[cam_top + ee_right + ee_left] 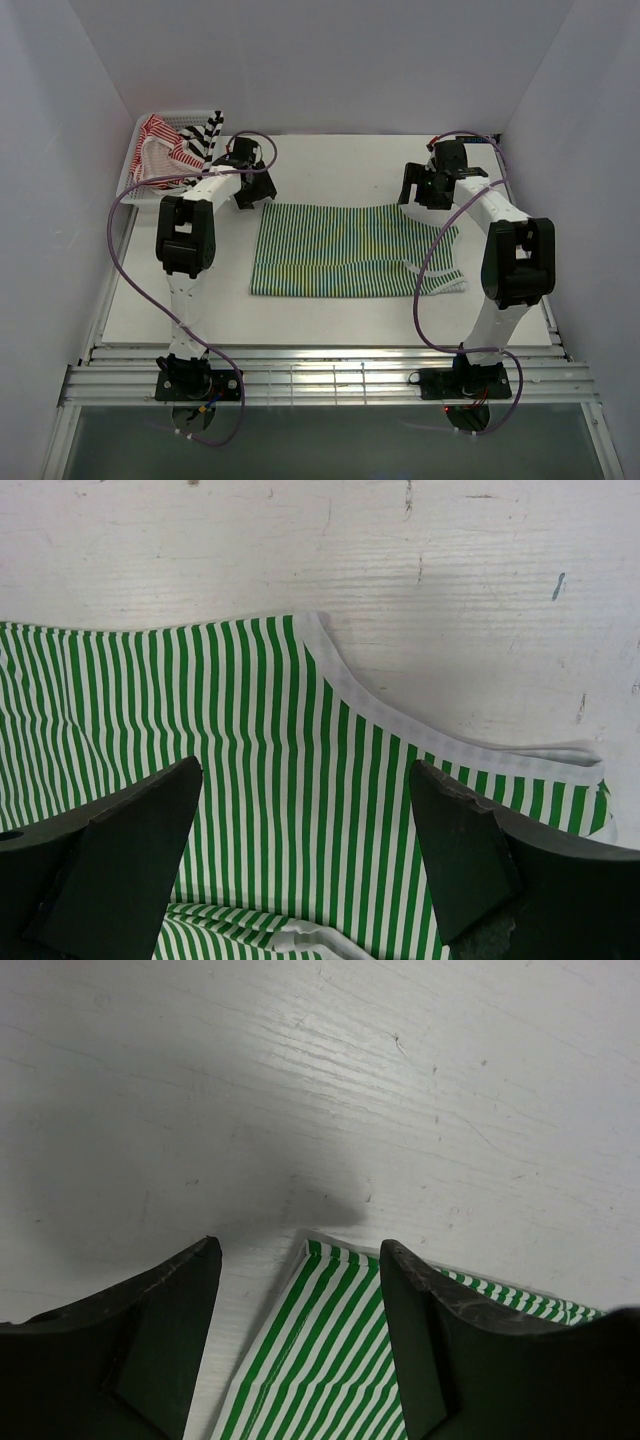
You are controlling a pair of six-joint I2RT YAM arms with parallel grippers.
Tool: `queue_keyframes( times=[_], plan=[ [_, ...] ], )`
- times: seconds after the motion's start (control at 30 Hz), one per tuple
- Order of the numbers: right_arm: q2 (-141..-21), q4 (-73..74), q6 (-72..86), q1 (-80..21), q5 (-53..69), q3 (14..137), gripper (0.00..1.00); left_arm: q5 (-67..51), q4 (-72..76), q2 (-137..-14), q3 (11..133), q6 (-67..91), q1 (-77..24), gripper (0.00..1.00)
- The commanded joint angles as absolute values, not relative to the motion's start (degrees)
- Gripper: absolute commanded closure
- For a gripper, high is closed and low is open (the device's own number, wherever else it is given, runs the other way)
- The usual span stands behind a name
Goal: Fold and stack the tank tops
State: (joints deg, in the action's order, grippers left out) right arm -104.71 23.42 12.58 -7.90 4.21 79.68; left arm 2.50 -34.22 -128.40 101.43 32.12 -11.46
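The green-and-white thin-striped tank top [345, 250] lies flat on the white table, folded in half. My left gripper [245, 188] is open and empty above its far left corner [330, 1360]. My right gripper [420, 192] is open and empty above its far right edge, over the white-trimmed armhole [300, 780]. The red-and-white tank top [160, 150] and the black-and-white broad-striped one [207, 133] lie crumpled in the white mesh basket [137, 130] at the back left.
The table board [330, 325] ends near the arm bases at a metal rail [330, 375]. White walls close in the left, right and back sides. Purple cables loop beside both arms.
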Motion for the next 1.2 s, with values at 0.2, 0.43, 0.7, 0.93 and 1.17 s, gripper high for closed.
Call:
queue_keyframes(
  times=[0.2,0.43,0.7,0.93,1.17],
  plan=[
    [-105.6,23.3,11.8,-8.2,2.7,82.5,0.1,-2.1,-34.5,-127.5,98.1,32.1,-12.0,0.37],
    [-106.2,23.4,11.6,-8.2,2.0,82.4,0.1,-1.6,-34.7,-128.2,98.3,31.2,-13.3,0.48],
    [-106.8,23.2,11.7,-8.2,2.5,82.4,0.1,4.4,-35.8,-127.2,95.6,31.6,-13.8,0.69],
    [-108.5,22.5,10.5,-8.3,4.1,84.0,0.1,3.0,-35.8,-127.8,96.7,31.6,-13.9,1.0],
    [-115.1,22.2,10.0,-8.9,5.8,90.0,0.09,2.8,-33.0,-125.1,94.9,30.5,-14.7,1.0]
  ],
)
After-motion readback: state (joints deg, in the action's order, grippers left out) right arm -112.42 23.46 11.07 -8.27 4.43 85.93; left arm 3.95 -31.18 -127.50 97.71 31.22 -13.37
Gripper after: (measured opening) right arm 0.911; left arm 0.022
